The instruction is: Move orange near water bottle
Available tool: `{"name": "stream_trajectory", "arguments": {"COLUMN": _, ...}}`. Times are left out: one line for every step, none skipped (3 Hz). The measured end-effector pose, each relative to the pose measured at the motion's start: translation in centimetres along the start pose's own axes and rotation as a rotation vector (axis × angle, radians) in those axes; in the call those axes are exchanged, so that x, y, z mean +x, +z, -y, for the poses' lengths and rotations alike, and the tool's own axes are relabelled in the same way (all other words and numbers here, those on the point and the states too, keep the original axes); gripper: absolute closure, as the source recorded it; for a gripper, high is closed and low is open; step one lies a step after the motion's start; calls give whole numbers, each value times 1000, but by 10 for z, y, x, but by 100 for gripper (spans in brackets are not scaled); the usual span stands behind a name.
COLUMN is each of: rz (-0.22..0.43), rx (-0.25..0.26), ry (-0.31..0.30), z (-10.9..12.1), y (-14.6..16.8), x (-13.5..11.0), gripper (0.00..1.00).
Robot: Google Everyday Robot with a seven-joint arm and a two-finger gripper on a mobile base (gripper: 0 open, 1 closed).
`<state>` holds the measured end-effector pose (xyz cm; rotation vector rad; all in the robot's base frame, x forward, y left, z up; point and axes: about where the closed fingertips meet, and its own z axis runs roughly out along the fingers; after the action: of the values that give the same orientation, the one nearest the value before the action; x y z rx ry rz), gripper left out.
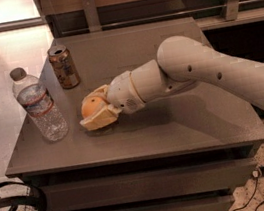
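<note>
My tool point(95, 116) is opening around the orange point(91, 106). I'd finish releasing it here, just short of the water bottle point(41, 107).

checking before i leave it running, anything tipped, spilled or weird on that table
Nothing stands out. The water bottle and the can stand upright, with no spill on the table. The end effector, opening around the orange, is low beside the bottle, not touching it.

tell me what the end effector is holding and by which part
The end effector is releasing the orange, its fingers opening on the fruit's opposite sides, low over the table beside the water bottle.
</note>
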<state>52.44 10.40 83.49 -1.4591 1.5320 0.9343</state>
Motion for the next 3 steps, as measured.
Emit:
{"name": "stream_trajectory", "arguments": {"rz": 0, "rx": -5, "ry": -2, "z": -1, "y": 2, "x": -1, "gripper": 56}}
{"name": "stream_trajectory", "arguments": {"rz": 0, "rx": -8, "ry": -3, "z": -2, "y": 4, "x": -1, "gripper": 33}}
{"name": "stream_trajectory", "arguments": {"rz": 0, "rx": -12, "ry": -4, "z": -4, "y": 6, "x": -2, "gripper": 9}}
